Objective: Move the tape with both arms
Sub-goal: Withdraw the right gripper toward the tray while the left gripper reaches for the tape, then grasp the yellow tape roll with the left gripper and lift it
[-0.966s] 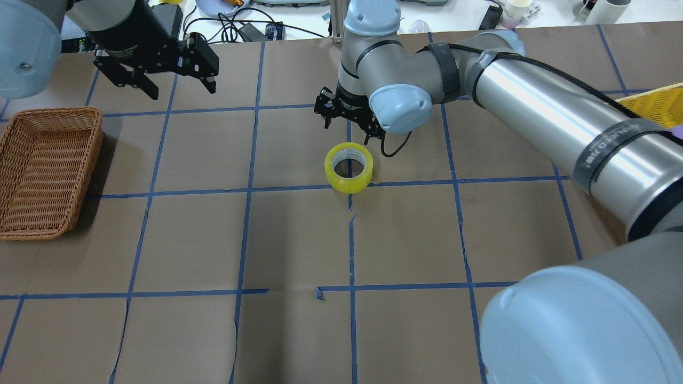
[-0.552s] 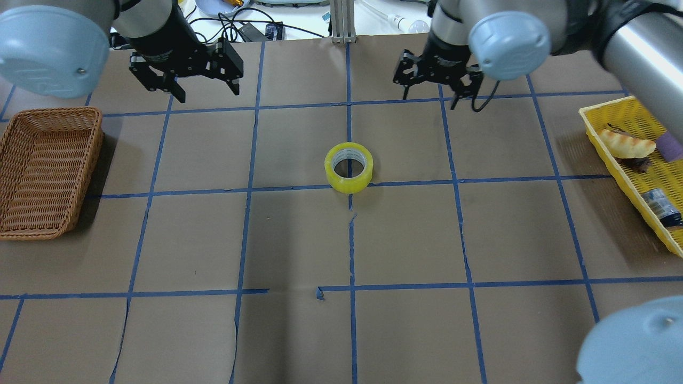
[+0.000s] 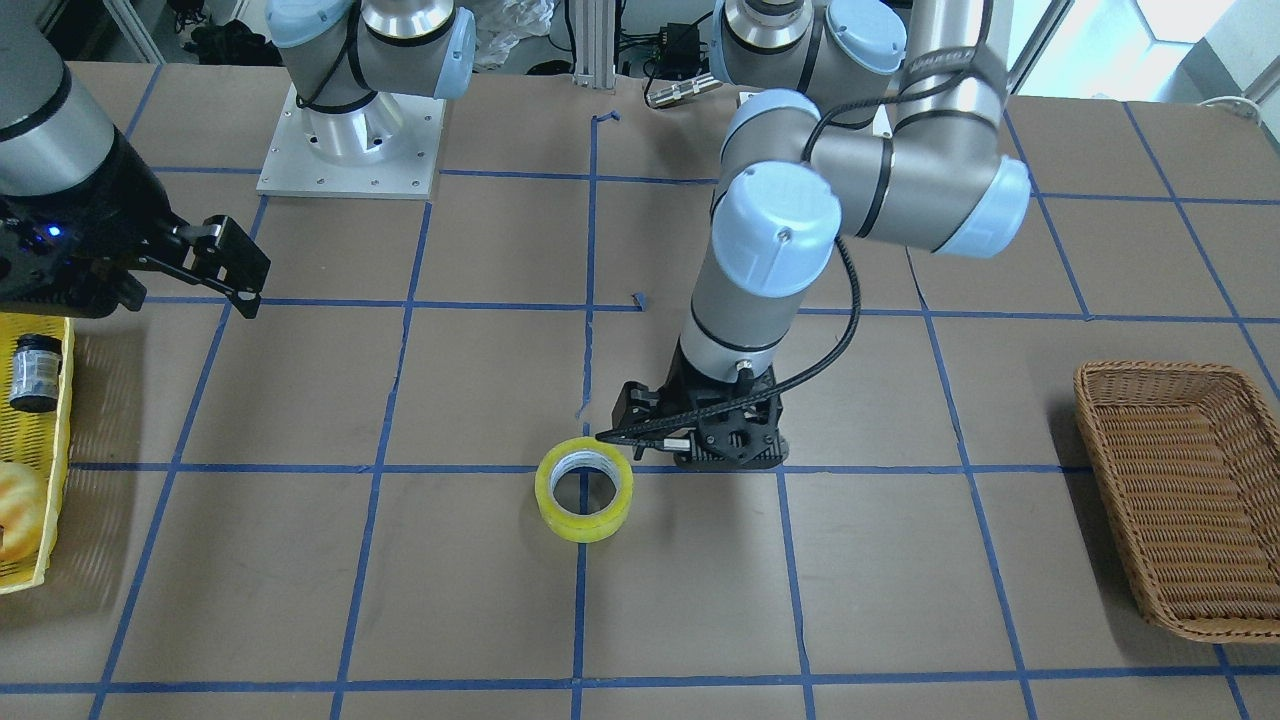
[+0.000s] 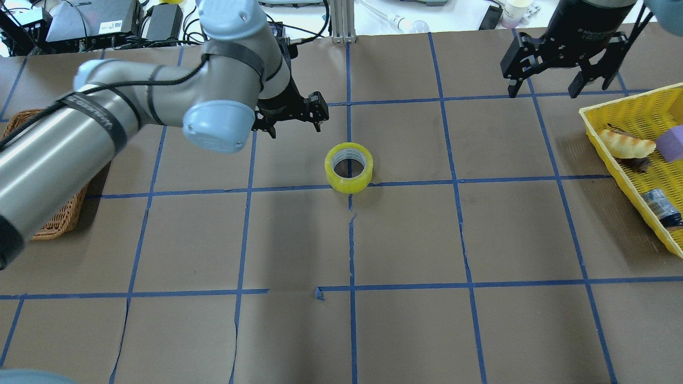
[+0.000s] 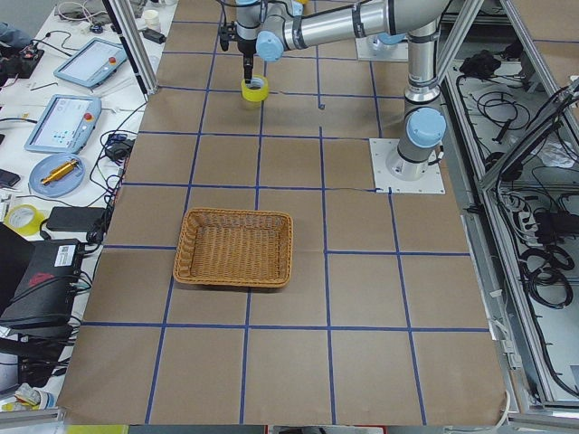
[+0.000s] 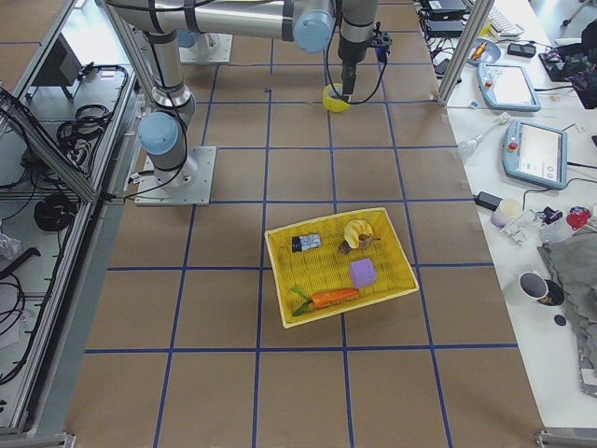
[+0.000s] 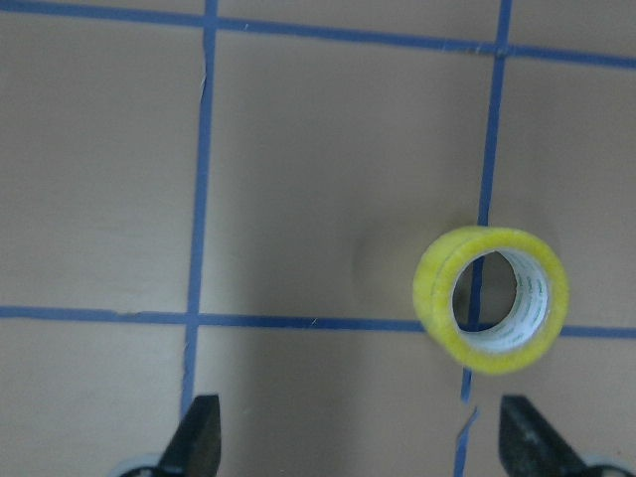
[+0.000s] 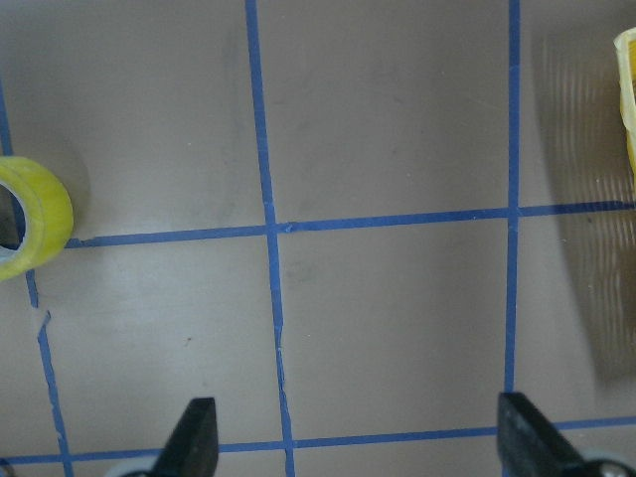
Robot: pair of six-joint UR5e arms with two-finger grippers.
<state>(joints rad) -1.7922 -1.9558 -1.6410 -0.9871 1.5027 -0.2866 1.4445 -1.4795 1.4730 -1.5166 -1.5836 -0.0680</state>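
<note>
A: Run me across from the robot's left. What do you have on screen?

B: Furthest left I see the wicker basket (image 3: 1180, 470). Then comes my left claw (image 4: 296, 128), hanging above the desk (image 4: 405, 234) with its jaws spread wide and nothing between them. The left wrist camera shows both fingertips (image 7: 202, 437) far apart.

A: And the tape?

B: The tape (image 4: 348, 184) lies flat on the desk near the middle, hole up, over a crossing of the blue grid lines. Nothing touches it.

A: Which way from the claw?

B: Toward the robot's right. In my left wrist picture the roll sits in line with the picture's right-hand fingertip and ahead of it, not centred between the two. Whether it is also nearer to or farther from the base I can't settle. The overhead and front cameras disagree, which I put down to the claw's height.

A: Further right?

B: My right claw (image 4: 541, 92) is also released and empty. It is well apart from the roll, over near the yellow basket (image 4: 624, 101). Its wrist camera catches only the roll's edge.

A: So who goes?

B: The left, I judge, since it's much the nearer. The roll's axis is upright, so I'd slide the claw rightward until it's over the ring. Then I'd lower it with the jaws either side of the wall or of the whole roll.
</note>
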